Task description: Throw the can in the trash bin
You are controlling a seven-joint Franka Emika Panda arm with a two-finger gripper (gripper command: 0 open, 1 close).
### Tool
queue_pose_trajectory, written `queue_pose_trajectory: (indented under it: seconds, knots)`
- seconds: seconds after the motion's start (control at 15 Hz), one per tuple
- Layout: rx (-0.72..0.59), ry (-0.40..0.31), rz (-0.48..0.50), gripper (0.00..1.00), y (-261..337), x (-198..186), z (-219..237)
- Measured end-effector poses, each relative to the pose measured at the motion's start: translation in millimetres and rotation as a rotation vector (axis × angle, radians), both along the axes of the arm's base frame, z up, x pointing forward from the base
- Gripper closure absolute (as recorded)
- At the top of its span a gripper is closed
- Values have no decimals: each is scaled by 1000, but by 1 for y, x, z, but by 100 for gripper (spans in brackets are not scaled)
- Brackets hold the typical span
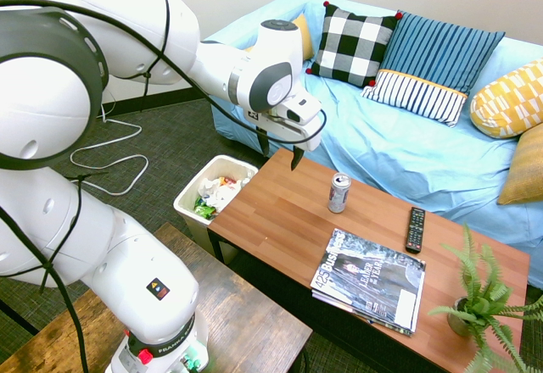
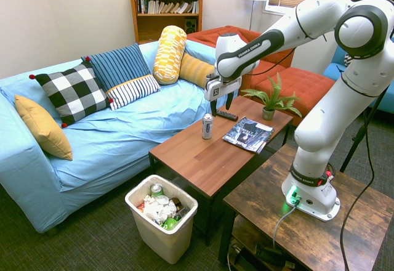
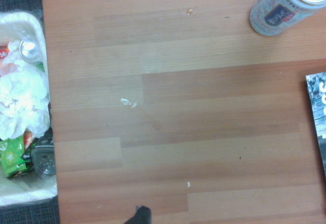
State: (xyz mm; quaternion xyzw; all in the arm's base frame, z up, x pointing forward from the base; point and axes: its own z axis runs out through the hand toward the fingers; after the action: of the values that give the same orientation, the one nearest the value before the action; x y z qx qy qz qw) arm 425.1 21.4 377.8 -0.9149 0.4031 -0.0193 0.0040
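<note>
Silver-grey metal drink can point(image 1: 338, 193) awaits pickup

Can upright on the low rectangular wood-topped table point(image 2: 196, 149), near centre of the first exterior view; upper right corner of the wrist view. Two-finger gripper point(image 1: 281, 151) above the tabletop, dark fingers spread, nothing between them. Step in hand, as I judge it: the approach, before any grasp. Next move calls for bringing the claw over to the can, lowering it around the sides, closing gently; thin metal may dent. Then a carry to the white rectangular plastic bin point(image 2: 162, 239), lower left of centre in the second exterior view.

Textures: can a smooth cylinder, printed wall, shiny lid. Table planks smooth, warm brown, with small pale flecks. Bin rounded at the corners, holding crumpled white rubbish point(image 3: 21, 94) and a glossy green wrapper point(image 3: 12, 157).
</note>
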Motion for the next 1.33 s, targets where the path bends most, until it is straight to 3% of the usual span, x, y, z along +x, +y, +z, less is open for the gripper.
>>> queue_pose_trajectory:
  seconds: [0.27,0.47,1.13,1.33]
  knots:
    - [-10,-35,-17,0,-5,11,-5]
    - [-19,-71,-98,0,-34,41,-21]
    - [27,-77,-239,0,-84,147,-100]
    - [19,-75,-251,0,-90,154,-106]
